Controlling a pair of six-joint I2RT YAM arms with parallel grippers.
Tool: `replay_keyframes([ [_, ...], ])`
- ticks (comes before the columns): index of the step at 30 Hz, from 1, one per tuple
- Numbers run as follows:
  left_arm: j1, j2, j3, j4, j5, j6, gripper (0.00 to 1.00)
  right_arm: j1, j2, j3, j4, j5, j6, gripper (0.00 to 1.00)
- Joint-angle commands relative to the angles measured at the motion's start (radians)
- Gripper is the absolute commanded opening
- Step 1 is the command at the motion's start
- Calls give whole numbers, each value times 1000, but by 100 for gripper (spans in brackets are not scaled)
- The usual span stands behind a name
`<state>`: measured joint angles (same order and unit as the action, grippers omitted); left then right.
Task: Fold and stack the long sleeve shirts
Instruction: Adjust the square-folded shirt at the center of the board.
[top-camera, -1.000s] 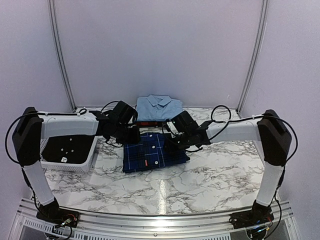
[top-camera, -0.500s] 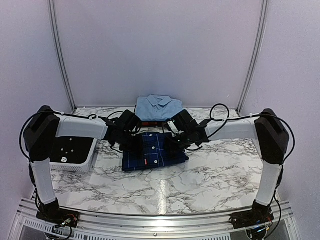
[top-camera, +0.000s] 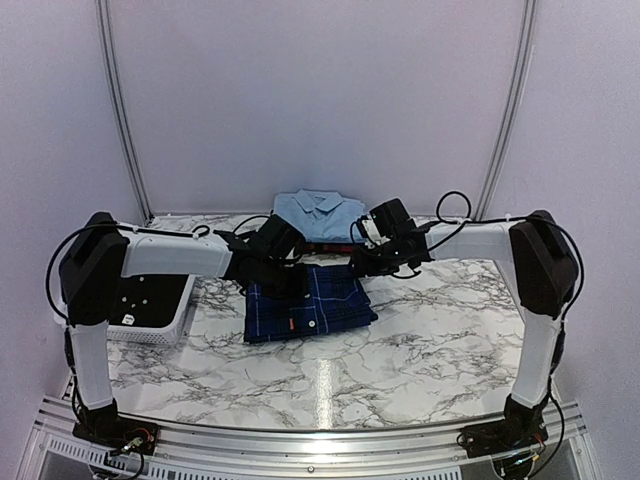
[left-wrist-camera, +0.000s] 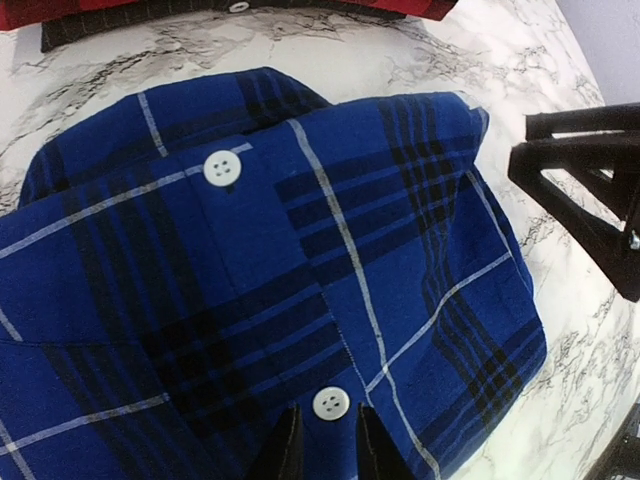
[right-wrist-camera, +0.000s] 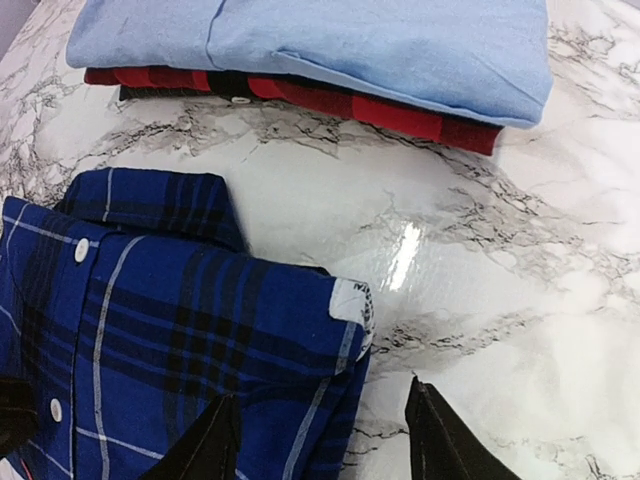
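Observation:
The navy plaid shirt (top-camera: 312, 306) lies folded on the marble table, collar toward the back. Behind it the light blue shirt (top-camera: 318, 214) lies folded on the red-and-black plaid shirt (top-camera: 322, 243). My left gripper (top-camera: 287, 277) is over the navy shirt's button line. In the left wrist view its fingertips (left-wrist-camera: 288, 452) stand nearly closed on the navy cloth (left-wrist-camera: 300, 250), beside a white button (left-wrist-camera: 330, 403), with no fold pinched. My right gripper (right-wrist-camera: 318, 395) is partly open and straddles the navy shirt's (right-wrist-camera: 180, 320) far right corner. The light blue shirt (right-wrist-camera: 330, 45) and the red plaid shirt (right-wrist-camera: 400, 115) lie beyond it.
A white slotted basket (top-camera: 172, 322) stands at the left of the table, under the left arm. The marble table (top-camera: 400, 350) stretches out in front and to the right. Grey walls and metal rails close in the back and sides.
My left gripper has moved right, from the navy shirt's left edge onto its upper part. My right gripper has moved back and right to the shirt's far right corner. The shirts stayed put.

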<state>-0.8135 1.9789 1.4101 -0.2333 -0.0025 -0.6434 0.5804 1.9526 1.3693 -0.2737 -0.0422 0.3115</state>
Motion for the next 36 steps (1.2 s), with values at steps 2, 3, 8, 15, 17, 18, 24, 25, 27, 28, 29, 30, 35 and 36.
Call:
replay_keyframes([
  [2,-11,47,39,-3,-10,-13,20,-61,56,22,114,-172,-8,53],
  [3,-12,48,41,-3,-9,-14,20,-68,69,28,127,-194,-2,52],
  [8,-22,48,43,-7,-1,-19,20,-92,123,59,168,-275,35,46],
  [15,-68,28,27,-17,31,-25,19,-93,147,73,200,-307,68,38],
  [17,-82,25,18,-21,36,-26,19,-93,153,80,202,-304,70,36],
  [18,-89,22,13,-22,38,-28,19,-93,155,84,201,-302,71,35],
  [24,-100,43,-13,-21,48,-24,18,-93,141,113,192,-285,75,5],
  [25,-101,45,-20,-21,47,-22,18,-93,134,118,189,-278,76,2],
  [27,-101,46,-32,-23,47,-13,18,-94,128,137,169,-257,78,0],
  [28,-102,48,-42,-23,48,-7,18,-92,133,151,153,-244,73,0],
  [29,-101,49,-48,-23,51,-4,17,-93,143,168,138,-234,72,0],
  [30,-101,52,-52,-23,54,-1,17,-93,156,187,122,-227,69,0],
  [35,-103,60,-60,-23,60,14,17,-93,253,262,88,-221,72,0],
  [36,-102,61,-59,-23,61,16,17,-93,266,272,80,-226,72,0],
])
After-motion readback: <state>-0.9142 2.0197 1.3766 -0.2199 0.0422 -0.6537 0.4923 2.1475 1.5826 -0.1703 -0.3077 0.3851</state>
